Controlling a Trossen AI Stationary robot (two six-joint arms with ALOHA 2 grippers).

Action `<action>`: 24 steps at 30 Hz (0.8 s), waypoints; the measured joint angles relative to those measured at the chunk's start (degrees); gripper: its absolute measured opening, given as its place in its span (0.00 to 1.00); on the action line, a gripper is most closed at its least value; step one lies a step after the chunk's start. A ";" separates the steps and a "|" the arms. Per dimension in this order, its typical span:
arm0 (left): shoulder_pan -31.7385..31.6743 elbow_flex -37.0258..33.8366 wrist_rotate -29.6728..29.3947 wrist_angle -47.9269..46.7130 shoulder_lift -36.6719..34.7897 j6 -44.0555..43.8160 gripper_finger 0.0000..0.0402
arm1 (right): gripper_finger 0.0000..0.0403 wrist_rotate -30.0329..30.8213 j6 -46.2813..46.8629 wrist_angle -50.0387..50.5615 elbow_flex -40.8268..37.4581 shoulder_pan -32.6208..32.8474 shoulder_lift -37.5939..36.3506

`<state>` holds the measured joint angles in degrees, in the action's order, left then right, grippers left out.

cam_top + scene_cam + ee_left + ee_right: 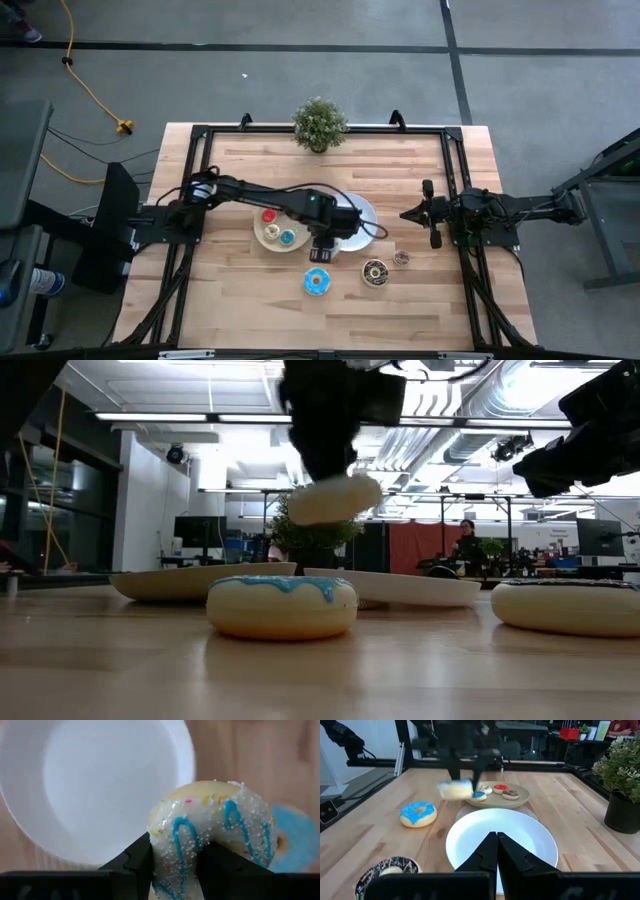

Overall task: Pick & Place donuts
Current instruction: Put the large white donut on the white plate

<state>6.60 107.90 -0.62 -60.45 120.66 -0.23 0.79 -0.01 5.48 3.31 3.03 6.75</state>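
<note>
From above, the left gripper [322, 250] is stretched out over the middle of the table [240, 310], right at the near edge of the white plate [366, 214], and the arm hides whatever it carries. Its own wrist camera settles that: the fingers [132, 862] are clamped on a white sprinkled donut [212, 832] with blue icing lines, one finger outside the ring and the other through its hole, the white plate just behind it. The table-height camera adds that this donut [335, 498] hangs clear of the wood, higher than the plates.

The right gripper [408, 213] waits at the table's right side with its fingers pressed together (seen plainly from its wrist, where the two tips meet). That same view looks across the white plate to the held donut, blurred, beside the beige plate [520, 797].

The overhead view shows the beige plate [262, 236] touching the white one on its left, with a red donut [269, 216] and a blue small donut [288, 237] on it; the right wrist view shows a third, dark one [510, 794] there too. In front of the plates lie a blue donut [317, 282], a dark sprinkled donut [376, 271] and a small brown donut [401, 258]. A potted plant [319, 124] stands at the far edge. From table height a person [467, 545] shows far back in the room.
</note>
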 joint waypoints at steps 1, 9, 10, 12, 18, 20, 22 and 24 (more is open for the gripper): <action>-0.56 0.09 0.00 1.50 0.42 0.00 0.31 | 0.00 0.02 0.00 -0.12 0.00 0.01 0.16; -5.39 -0.11 -0.42 4.03 2.20 -1.12 0.31 | 0.00 0.10 0.00 -0.08 0.00 0.00 0.50; -5.96 0.16 -0.42 5.43 2.71 -1.39 0.31 | 0.00 0.10 0.00 -0.18 0.00 0.01 0.47; -7.07 0.22 -0.55 6.23 3.10 -1.53 0.31 | 0.00 0.08 0.00 -0.12 0.00 0.01 0.45; -9.35 0.00 -0.56 6.13 4.56 -1.53 0.31 | 0.00 0.10 0.00 -0.16 0.00 0.01 0.43; -9.73 0.13 -0.57 7.23 4.86 -1.53 0.31 | 0.00 0.10 0.00 -0.16 0.00 0.02 0.43; -10.13 0.18 -0.55 7.59 5.22 -1.53 0.31 | 0.00 0.10 0.00 -0.14 0.00 0.02 0.43; -10.48 0.00 -0.44 6.92 5.42 -1.51 0.31 | 0.00 0.10 0.00 -0.16 0.00 0.00 0.43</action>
<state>-3.88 107.90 -1.06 -53.53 126.08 -1.74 0.89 -0.01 5.32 3.31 3.03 7.18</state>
